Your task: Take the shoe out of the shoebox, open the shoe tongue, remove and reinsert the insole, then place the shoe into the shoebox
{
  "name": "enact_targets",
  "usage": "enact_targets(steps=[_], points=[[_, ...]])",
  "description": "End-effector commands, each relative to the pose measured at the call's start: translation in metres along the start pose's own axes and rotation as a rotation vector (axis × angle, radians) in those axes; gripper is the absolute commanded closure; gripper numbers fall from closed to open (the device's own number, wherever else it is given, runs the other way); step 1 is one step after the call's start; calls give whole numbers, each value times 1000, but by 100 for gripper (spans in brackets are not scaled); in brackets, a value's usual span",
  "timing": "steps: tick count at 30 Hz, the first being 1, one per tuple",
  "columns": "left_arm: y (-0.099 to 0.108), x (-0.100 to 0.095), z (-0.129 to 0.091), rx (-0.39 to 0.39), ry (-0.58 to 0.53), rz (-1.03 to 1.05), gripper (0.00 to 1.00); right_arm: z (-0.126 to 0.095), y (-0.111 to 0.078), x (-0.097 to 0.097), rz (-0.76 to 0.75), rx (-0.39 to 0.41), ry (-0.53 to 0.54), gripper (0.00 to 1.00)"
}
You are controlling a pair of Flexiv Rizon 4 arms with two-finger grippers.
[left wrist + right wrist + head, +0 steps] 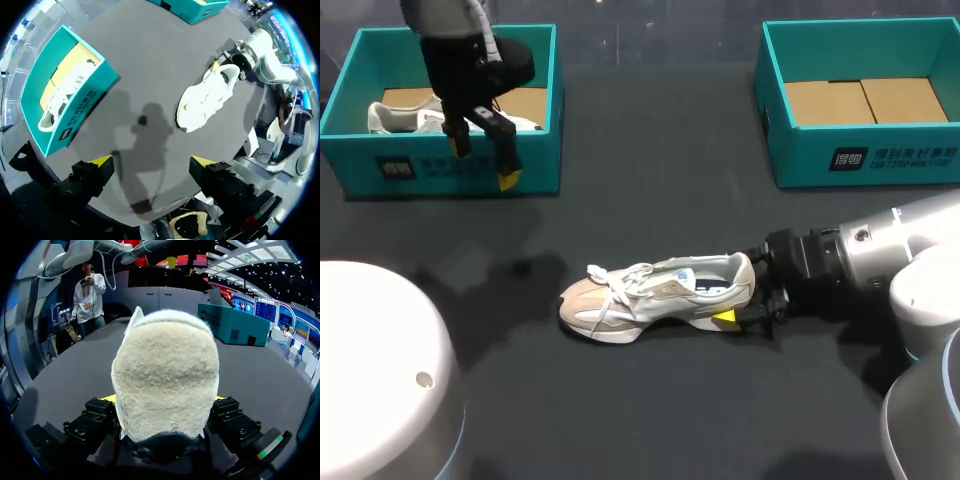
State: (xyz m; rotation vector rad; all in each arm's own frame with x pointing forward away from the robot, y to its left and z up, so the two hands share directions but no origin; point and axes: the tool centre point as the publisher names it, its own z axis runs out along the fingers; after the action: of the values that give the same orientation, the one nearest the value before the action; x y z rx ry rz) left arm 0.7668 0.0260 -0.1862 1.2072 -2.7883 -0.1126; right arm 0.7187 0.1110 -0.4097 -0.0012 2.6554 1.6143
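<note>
- Open teal cardboard shoebox [350, 160] with a brown floor: a white sneaker [390, 118] lies inside.
- Beige and white lace-up sneaker [650, 290]: upright on its sole, well apart from that shoebox, toe end nearer it, heel clamped in the right gripper [738, 295].
- Second teal shoebox [800, 160]: well apart from the first, brown floor showing.

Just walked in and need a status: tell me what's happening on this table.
The right gripper is shut on the heel of a beige shoe that lies on the table, outside both boxes. The left gripper hangs open over the front wall of the left shoebox; a second shoe lies inside that box. The right shoebox holds no shoe.
</note>
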Motion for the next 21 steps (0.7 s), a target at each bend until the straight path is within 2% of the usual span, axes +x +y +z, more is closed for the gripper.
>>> enact_targets(steps=[1,9,11,14,18,21], points=[[6,5,0,14,-39,-4,0,2,1,1,0,3,-2,100],[6,5,0,14,-39,-4,0,2,1,1,0,3,-2,100],[1,9,6,46,-65,-81,0,2,1,1,0,3,-2,100],[-5,26,14,55,-91,-192,0,2,1,1,0,3,-2,100],[-12,59,24,67,-151,-342,0,2,1,1,0,3,-2,100],[-21,81,29,40,-148,-459,0,2,1,1,0,3,-2,100]])
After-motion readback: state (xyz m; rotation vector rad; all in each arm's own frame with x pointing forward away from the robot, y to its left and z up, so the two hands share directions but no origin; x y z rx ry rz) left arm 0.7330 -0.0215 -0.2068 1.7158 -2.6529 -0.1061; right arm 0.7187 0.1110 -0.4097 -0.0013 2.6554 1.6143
